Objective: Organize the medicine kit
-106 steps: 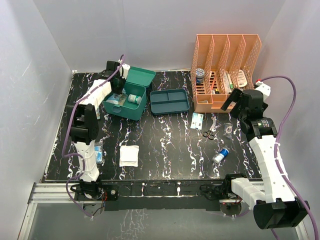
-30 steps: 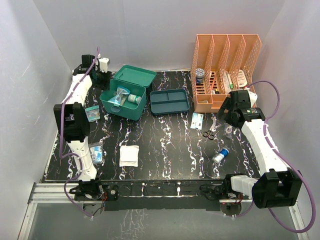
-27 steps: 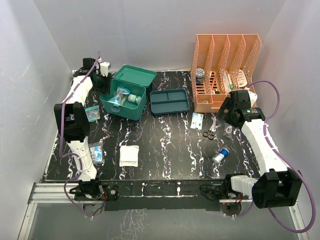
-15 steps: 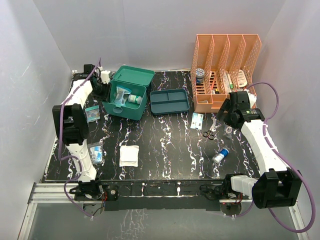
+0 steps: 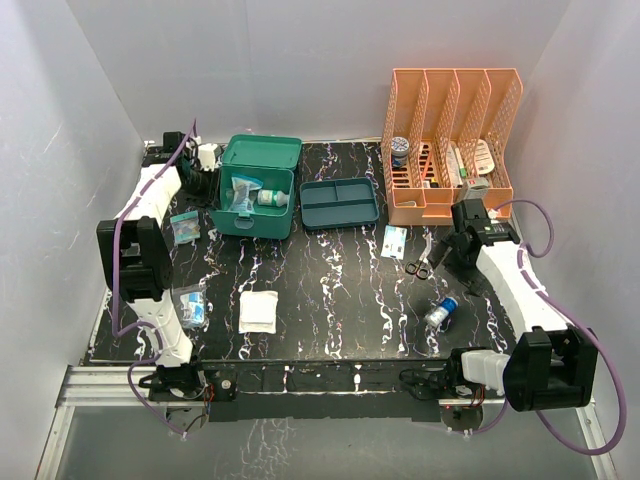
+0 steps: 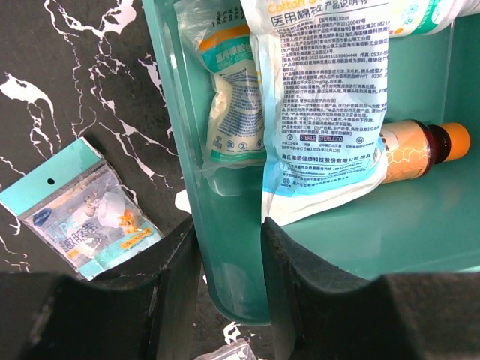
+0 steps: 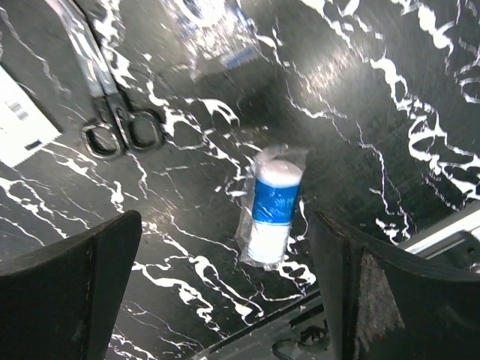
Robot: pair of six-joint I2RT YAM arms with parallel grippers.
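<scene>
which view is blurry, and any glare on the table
Right wrist: soft all over, the scissors and the wrapped roll smeared, a bright glare patch on the glossy table. Left wrist: sharp, the print on the packet in the kit reads clearly, own fingers dark in the foreground. Top external: evenly lit, crisp, only faint shadows.

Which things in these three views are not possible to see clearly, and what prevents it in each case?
- Top view: items in the orange rack are too small, screened by its slotted walls.
- Left wrist view: the brown bottle is half covered by the cotton packet; the lid of the medicine kit lies outside the frame.
- Right wrist view: print on the blue roll is blurred.
</scene>
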